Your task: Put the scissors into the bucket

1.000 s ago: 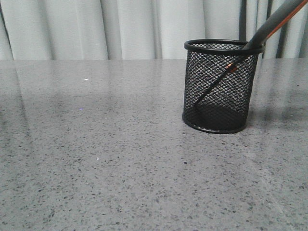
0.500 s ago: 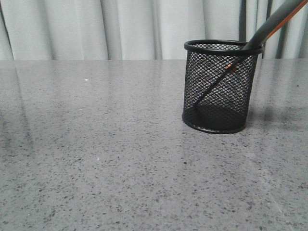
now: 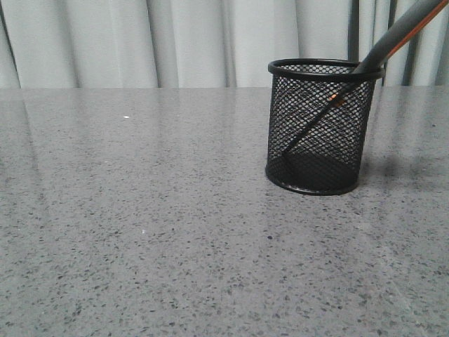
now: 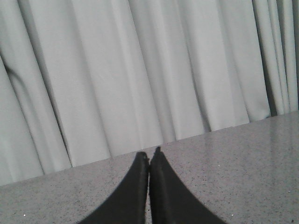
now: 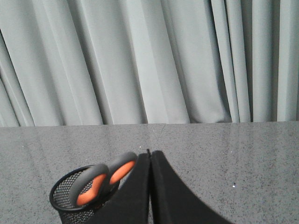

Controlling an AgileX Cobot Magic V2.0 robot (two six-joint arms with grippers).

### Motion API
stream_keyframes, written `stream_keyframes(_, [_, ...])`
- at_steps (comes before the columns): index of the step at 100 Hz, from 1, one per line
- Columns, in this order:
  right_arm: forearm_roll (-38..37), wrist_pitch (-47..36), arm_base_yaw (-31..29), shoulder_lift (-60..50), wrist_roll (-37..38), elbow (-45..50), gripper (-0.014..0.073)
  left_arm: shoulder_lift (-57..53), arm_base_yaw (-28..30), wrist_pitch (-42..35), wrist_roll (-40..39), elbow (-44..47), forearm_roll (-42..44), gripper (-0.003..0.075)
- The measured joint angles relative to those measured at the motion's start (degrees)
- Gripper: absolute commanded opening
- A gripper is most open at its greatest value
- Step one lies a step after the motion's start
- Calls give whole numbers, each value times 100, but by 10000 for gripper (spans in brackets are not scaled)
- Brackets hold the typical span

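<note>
- On my front view the bucket (image 3: 321,126), a black wire-mesh cup with a rolled rim and solid base, stands upright on the grey speckled surface (image 3: 140,232), right of centre.
- The scissors (image 3: 393,38) are inside it, blades down. Through the mesh I see the thin dark blades run slantwise from the lower left of the cup up to the right rim.
- The handles lean on that right rim and stick out above it, grey with an orange edge, against the pale curtain (image 3: 175,42) behind the surface.
- Neither arm shows in the front view.
- From the right wrist view, the right gripper (image 5: 149,154) has its two dark fingers pressed together, tips meeting, with nothing between them. It is raised above the surface.
- The same view shows the bucket just beside that gripper, partly covered by one finger, with the two handle loops and their orange lining poking up past its rim. The gripper is not touching the scissors that I can see.
- From the left wrist view, the left gripper (image 4: 150,155) is likewise closed up tight and empty, over bare speckled surface with the curtain beyond. Neither bucket nor scissors appear there.
</note>
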Motion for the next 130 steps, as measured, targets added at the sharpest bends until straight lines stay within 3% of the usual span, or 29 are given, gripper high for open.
stream_keyframes(91, [85,20,0,-234,-9,180,-54,-78,0,5,0,160,-23,-21])
stream_keyframes(111, [85,20,0,-234,4,180,-54,-78,82,-5,-2,181,715,-21])
stream_keyframes(121, [85,20,0,-234,4,180,-54,-78,313,-114,-463,370,961,-21])
stream_keyframes(130, [85,20,0,-234,4,180,-54,-78,577,-150,-1405,680,1411,-21])
